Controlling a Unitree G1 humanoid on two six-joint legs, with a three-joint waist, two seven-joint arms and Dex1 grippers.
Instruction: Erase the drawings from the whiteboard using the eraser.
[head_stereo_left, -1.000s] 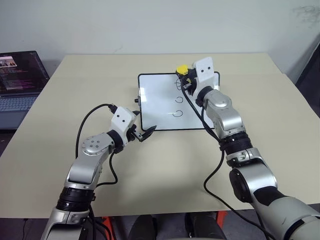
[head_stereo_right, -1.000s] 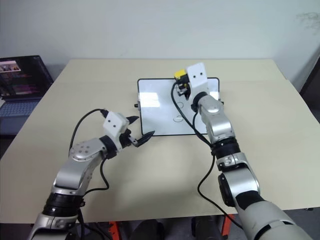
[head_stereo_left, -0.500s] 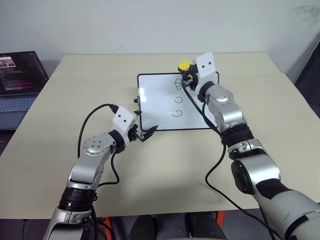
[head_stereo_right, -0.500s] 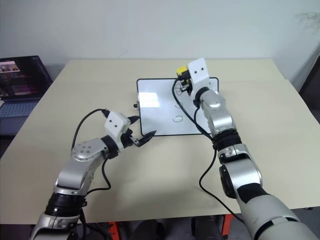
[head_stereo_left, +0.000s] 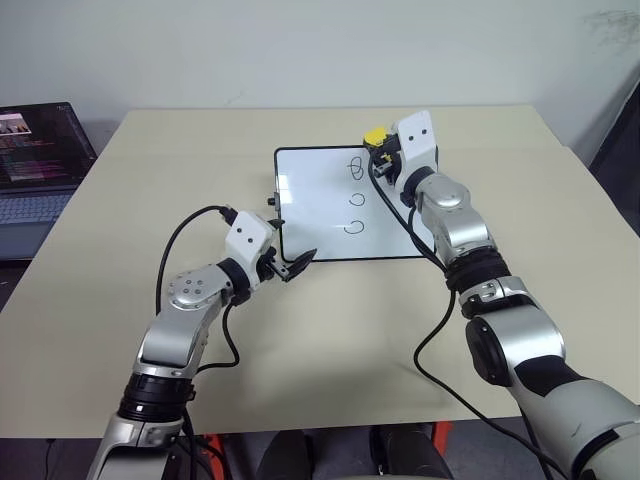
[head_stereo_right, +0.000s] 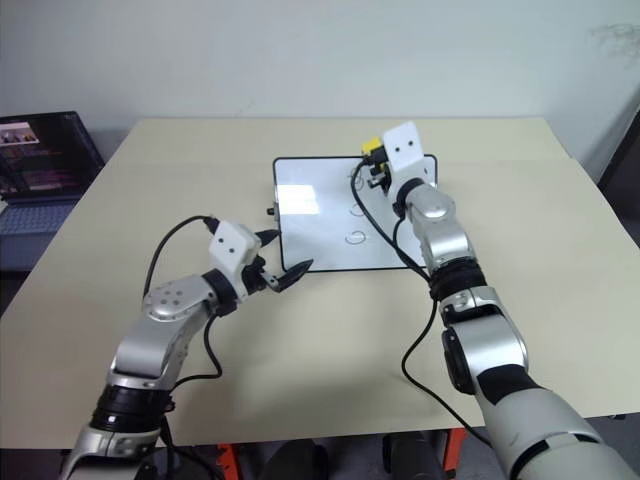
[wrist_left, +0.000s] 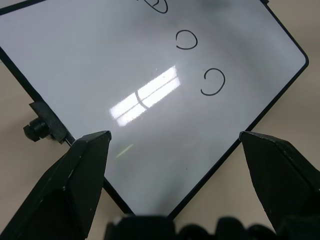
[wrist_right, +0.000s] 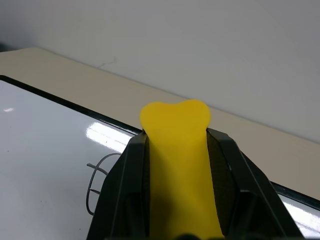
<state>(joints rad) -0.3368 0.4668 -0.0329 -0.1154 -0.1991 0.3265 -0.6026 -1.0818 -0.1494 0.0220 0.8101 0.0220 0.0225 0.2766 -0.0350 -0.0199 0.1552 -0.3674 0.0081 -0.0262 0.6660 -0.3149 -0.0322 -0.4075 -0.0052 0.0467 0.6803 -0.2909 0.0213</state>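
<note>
From the head cameras, the right gripper (head_stereo_left: 378, 142), clamped on the eraser (head_stereo_left: 375, 135), has drifted off the top drawing (head_stereo_left: 356, 164) toward the whiteboard's (head_stereo_left: 310, 205) right side; all three drawings remain. Left wrist view: left gripper (wrist_left: 175, 145) spread wide over the board's near corner. Right wrist view: the eraser beside that top loop, so wiping seems still to come.

Three drawings (head_stereo_left: 354, 196); one whiteboard (head_stereo_left: 310, 215); one eraser (head_stereo_left: 375, 135); one laptop (head_stereo_left: 38, 160)

No text, label or number can be read on anything here.
</note>
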